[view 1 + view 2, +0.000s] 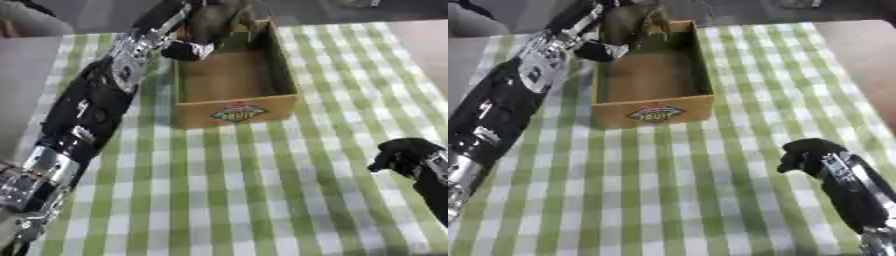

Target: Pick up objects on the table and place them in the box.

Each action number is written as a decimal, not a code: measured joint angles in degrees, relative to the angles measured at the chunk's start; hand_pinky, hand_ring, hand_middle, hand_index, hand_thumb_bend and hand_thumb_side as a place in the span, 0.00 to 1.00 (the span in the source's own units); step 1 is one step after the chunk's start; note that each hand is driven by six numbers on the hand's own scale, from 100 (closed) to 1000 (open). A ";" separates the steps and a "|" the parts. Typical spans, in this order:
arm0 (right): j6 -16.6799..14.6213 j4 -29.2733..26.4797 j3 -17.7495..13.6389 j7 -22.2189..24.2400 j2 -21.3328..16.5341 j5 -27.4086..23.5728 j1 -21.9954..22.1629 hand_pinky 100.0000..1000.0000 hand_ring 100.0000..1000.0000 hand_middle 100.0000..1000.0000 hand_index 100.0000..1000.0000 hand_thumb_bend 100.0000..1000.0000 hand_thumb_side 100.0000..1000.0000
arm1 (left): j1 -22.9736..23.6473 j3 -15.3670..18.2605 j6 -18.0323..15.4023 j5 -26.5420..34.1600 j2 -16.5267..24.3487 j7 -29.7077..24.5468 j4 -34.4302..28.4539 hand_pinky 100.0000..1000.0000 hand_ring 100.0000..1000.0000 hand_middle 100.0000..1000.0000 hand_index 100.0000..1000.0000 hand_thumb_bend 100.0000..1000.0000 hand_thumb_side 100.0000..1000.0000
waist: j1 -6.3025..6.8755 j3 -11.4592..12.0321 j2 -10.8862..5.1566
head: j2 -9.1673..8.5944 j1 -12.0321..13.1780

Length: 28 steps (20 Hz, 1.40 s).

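We take the box (234, 82) as our landmark. It is an open-topped cardboard tray, rectangular, brown-floored with green inner walls, with a red and green oval label (238, 112) on its near wall. It sits on a table (262, 200) covered with a green and white checked cloth, flat and matte.

Left arm: it runs from below and left of the box diagonally up to the box's far left corner, black shells with silver joints along its length. The left hand (208, 22) hangs over the far end of the box, above the interior. Its fingers point sideways, curled round a dull brownish, rounded object (633, 22). The object is blurred; we record only its colour and lumpy shape. We cannot tell whether it touches the box floor or wall. A black and silver wrist part (188, 50) lies at the box's left rim.

Right arm: it enters from the lower right, well apart from the box on its near right side. The right hand (807, 152) shows as a black rounded shape with fingers curled under, nothing in it, low above the cloth.

The rest of the box floor shows bare cardboard.
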 measured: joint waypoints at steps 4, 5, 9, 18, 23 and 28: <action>0.03 0.00 0.15 0.07 0.02 0.00 -0.12 0.62 0.52 0.50 0.67 0.00 0.83 | 1.13 -0.55 -0.84 -2.81 -0.84 -2.19 1.09 0.36 0.32 0.27 0.31 0.00 0.17 | -0.04 0.00 0.26 | 0.00 0.01; 0.02 0.00 0.24 0.09 0.04 0.00 -0.13 0.62 0.52 0.50 0.67 0.00 0.83 | 1.35 -0.66 -1.00 -3.42 -0.98 -2.92 1.41 0.37 0.33 0.28 0.33 0.00 0.17 | -0.08 0.04 0.30 | 0.00 0.01; -0.06 0.00 0.31 0.19 0.14 0.00 -0.13 0.62 0.52 0.50 0.67 0.00 0.83 | 1.81 -0.67 -1.32 -4.80 -1.27 -6.55 2.44 0.44 0.39 0.33 0.38 0.00 0.16 | -0.27 0.15 0.30 | 0.00 0.01; -0.14 0.01 0.31 0.27 0.31 0.00 -0.12 0.62 0.52 0.50 0.67 0.00 0.83 | 2.26 -0.67 -3.06 -5.14 -1.51 -14.87 1.74 0.67 0.72 0.71 0.74 0.00 0.34 | -0.69 0.83 0.20 | 0.01 0.01; -0.14 0.01 0.31 0.27 0.49 0.00 -0.10 0.62 0.52 0.50 0.67 0.00 0.83 | 3.01 -0.68 -3.67 -4.91 -1.50 -16.20 0.88 0.76 0.85 0.86 0.82 0.00 0.60 | -0.78 1.24 0.20 | 0.01 -0.06; -0.14 0.02 0.30 0.27 0.50 0.00 -0.09 0.62 0.52 0.50 0.67 0.00 0.83 | 3.31 -0.68 -3.49 -1.77 -1.50 -15.08 -0.90 0.82 0.91 0.93 0.84 0.00 0.85 | -1.02 1.74 0.20 | 0.01 -0.12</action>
